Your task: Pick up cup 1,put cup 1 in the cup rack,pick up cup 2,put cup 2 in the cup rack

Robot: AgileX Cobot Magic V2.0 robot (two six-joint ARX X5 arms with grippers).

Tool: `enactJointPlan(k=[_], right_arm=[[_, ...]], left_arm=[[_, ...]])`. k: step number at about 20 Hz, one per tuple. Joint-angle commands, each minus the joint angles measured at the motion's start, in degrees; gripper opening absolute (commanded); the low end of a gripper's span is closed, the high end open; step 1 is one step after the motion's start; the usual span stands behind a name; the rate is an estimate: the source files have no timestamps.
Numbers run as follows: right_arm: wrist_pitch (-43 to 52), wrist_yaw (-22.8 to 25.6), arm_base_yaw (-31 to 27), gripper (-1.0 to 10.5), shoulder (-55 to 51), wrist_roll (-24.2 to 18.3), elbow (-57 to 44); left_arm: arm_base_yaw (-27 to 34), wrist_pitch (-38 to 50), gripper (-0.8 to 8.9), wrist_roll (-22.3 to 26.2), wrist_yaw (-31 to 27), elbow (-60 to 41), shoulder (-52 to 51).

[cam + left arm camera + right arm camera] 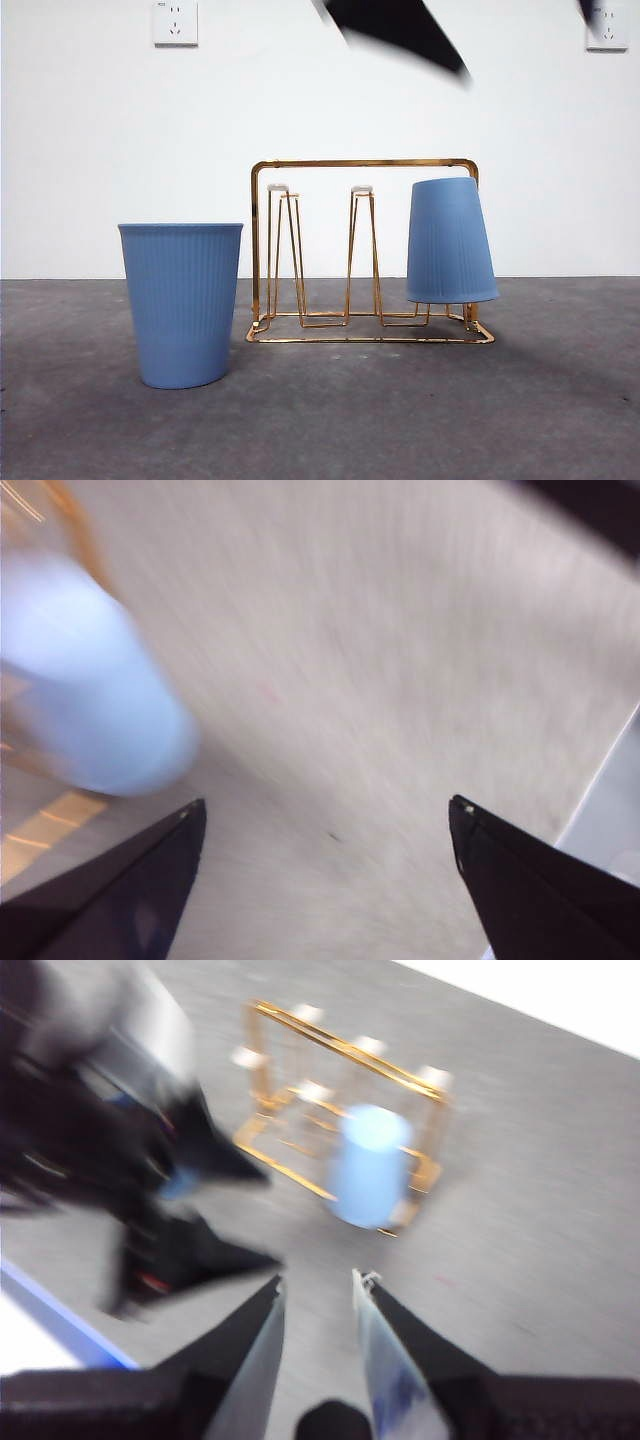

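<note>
One ribbed blue plastic cup (451, 242) already hangs upside down on a peg at one end of the gold wire cup rack (365, 252), tilted a bit and clear of the table; the other ribbed blue plastic cup (182, 303) stands upright on the grey table (400, 420) just beside the rack's opposite end, not touching it as far as the front view shows. Left gripper (325, 825) is up above the table near the hung cup, jaws spread wide, holding nothing; its view is badly motion-blurred. Right gripper (317, 1295) sits back from the rack, jaws nearly together with a narrow gap, nothing between them. The other arm shows as a dark blur in the right wrist view, near the rack. Risks, as I judge them: the hung cup sits loose on its peg, so any bump to the rack or its arched handle could knock it off. The standing cup is close to the rack, so a wide jaw coming down on the rack side could clip the wire and shift the whole rack. The cup has to be flipped before it goes on a peg, and a shallow rim grip could slip mid-rotation. Both arms near the rack could collide.
</note>
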Motion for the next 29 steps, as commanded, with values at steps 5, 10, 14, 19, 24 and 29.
enactJointPlan(k=[5, 10, 14, 19, 24, 29], right_arm=[[10.12, -16.31, 0.02, 2.6, 13.64, 2.12, -0.26], [18.36, -24.48, 0.15, 3.9, 28.68, 3.96, -0.26], [25.99, -24.35, 3.34, 3.8, 40.11, 7.56, -0.26], [34.05, -18.10, 8.55, 3.8, 51.60, 12.17, -0.24], [39.41, -12.22, 11.34, 3.8, 59.06, 14.56, -0.22], [41.16, -11.41, 11.28, 3.2, 63.78, 16.68, -0.22]], left_arm=[[0.11, -19.17, 4.09, 4.02, -12.85, -0.20, -21.38], [0.11, -30.62, 4.09, 1.90, -18.95, -0.20, -31.52], [0.11, -33.79, 4.09, 1.38, -19.58, -0.20, -34.84], [0.11, -34.05, 4.09, 1.81, -19.15, -0.20, -34.95], [0.09, -34.21, 4.09, 4.13, -19.08, -0.20, -34.95], [0.09, -34.21, 4.09, 4.26, -19.08, -0.20, -34.95]])
